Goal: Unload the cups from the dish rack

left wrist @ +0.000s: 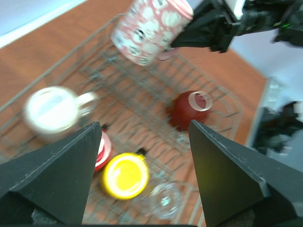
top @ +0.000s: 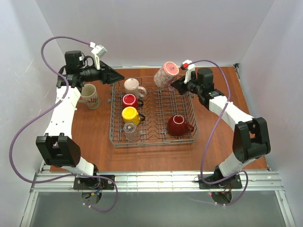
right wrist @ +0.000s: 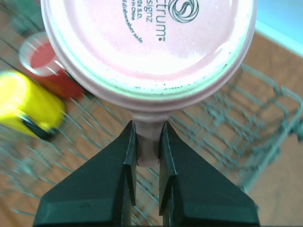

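Observation:
The grey wire dish rack [top: 189, 105] holds a cream mug [top: 132, 86], a red mug [top: 129, 100], a yellow mug [top: 130, 115], a clear glass [top: 131, 130] and a dark red mug [top: 178, 125]. My right gripper [top: 175, 83] is shut on the handle of the pink patterned mug [top: 166, 74], lifted above the rack's far edge; the right wrist view shows the mug's base [right wrist: 149, 42] and the handle between my fingers [right wrist: 127, 149]. My left gripper [top: 113, 75] is open and empty, left of the rack's far corner. A beige mug [top: 89, 96] stands on the table left of the rack.
The brown table [top: 222, 142] is walled in white on three sides. The left wrist view looks over the rack [left wrist: 222, 101] with the yellow mug [left wrist: 125, 175], the glass [left wrist: 165, 201] and the dark red mug [left wrist: 190, 108] below.

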Action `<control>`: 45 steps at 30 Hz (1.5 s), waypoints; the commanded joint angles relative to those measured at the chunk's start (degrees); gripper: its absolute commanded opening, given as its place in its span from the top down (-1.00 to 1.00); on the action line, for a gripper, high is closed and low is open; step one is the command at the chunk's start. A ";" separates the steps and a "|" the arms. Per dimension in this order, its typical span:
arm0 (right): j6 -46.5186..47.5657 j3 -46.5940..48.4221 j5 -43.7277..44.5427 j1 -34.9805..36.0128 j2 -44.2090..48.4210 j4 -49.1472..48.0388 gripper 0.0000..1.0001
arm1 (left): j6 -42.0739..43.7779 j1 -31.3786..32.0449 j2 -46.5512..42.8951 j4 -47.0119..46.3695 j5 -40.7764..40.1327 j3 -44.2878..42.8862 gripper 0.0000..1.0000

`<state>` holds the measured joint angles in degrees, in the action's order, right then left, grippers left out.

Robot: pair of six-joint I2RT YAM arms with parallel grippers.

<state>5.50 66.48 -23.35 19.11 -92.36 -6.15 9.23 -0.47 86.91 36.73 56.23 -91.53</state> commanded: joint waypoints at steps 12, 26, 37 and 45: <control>-25.88 -3.55 -7.14 7.07 11.32 -39.89 0.97 | -34.98 6.62 -1.40 -27.76 9.17 6.72 -0.52; -29.58 -2.23 -6.62 11.65 8.86 -44.21 0.97 | -61.22 7.06 -1.84 -57.88 14.87 15.83 -0.31; -31.42 -1.70 -6.35 13.58 6.40 -45.79 0.97 | -69.34 7.50 -1.13 -69.14 14.70 18.05 0.00; -36.00 -2.23 -6.26 14.11 3.15 -51.68 0.97 | -71.55 7.85 -1.57 -71.10 15.32 18.14 0.84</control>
<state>-28.58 62.00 -30.52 32.67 -89.01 -48.05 -62.02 6.61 86.80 -32.18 70.46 -72.79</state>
